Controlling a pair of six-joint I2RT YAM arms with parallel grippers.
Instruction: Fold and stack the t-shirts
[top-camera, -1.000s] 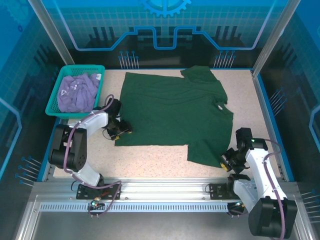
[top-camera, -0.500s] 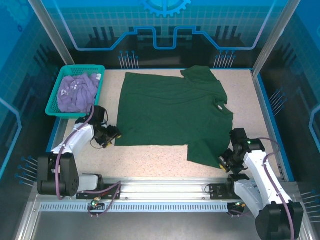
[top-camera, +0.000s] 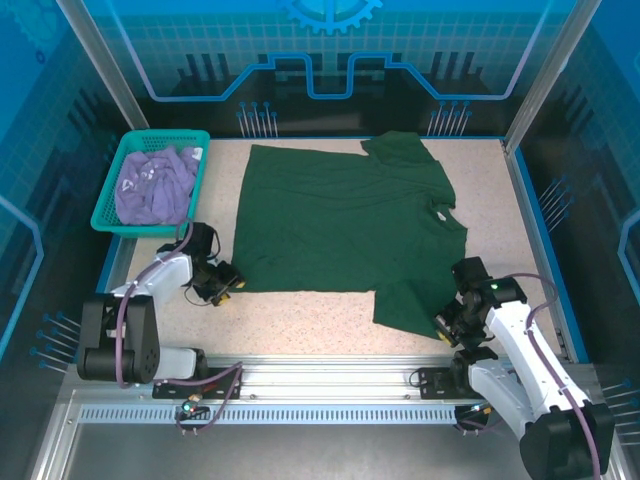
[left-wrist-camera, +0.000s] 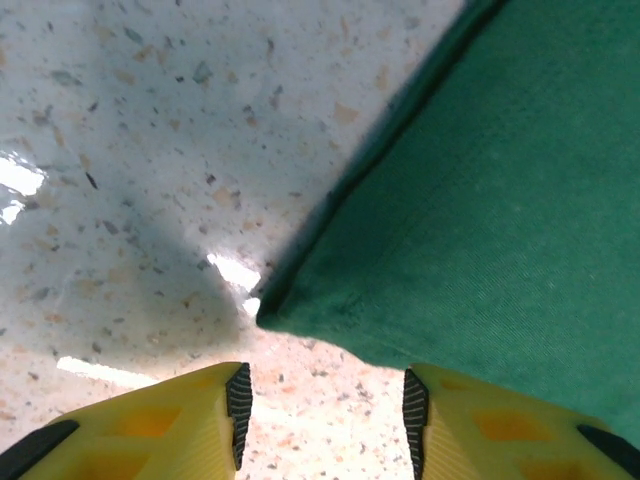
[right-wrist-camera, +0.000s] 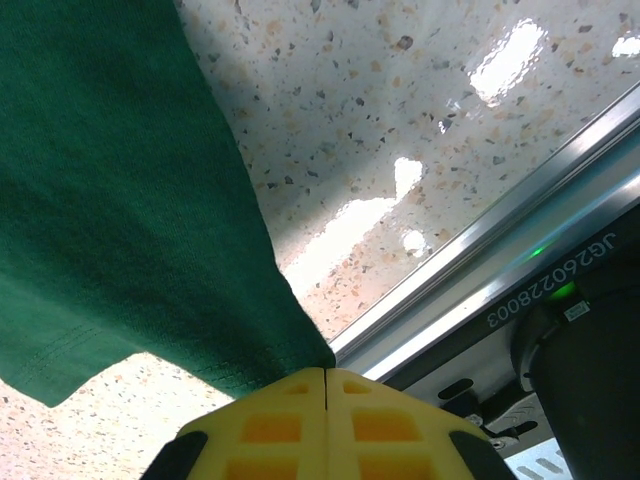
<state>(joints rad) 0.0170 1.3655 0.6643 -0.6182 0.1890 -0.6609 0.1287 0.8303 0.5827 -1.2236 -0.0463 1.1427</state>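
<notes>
- The dark green t-shirt (top-camera: 345, 225) is lying spread flat across the middle of the speckled counter (top-camera: 300, 312), with its collar pointing toward the right side.
- The left claw (top-camera: 222, 283) is sitting low on the counter, right at the shirt's near-left hem corner.
- From the left wrist camera, its yellow fingers (left-wrist-camera: 150, 425) are standing apart, and the hem corner is lying just ahead of the gap, untouched.
- The right claw (top-camera: 445, 322) is resting at the near sleeve on the right.
- From the right wrist camera, its two fingers are pressing together and pinching the edge of the green cloth, close beside the metal rail (right-wrist-camera: 480, 270).
- The lavender t-shirt (top-camera: 155, 185) is lying crumpled inside the teal basket (top-camera: 108, 195) at the far-left corner, well apart from both claws.
</notes>
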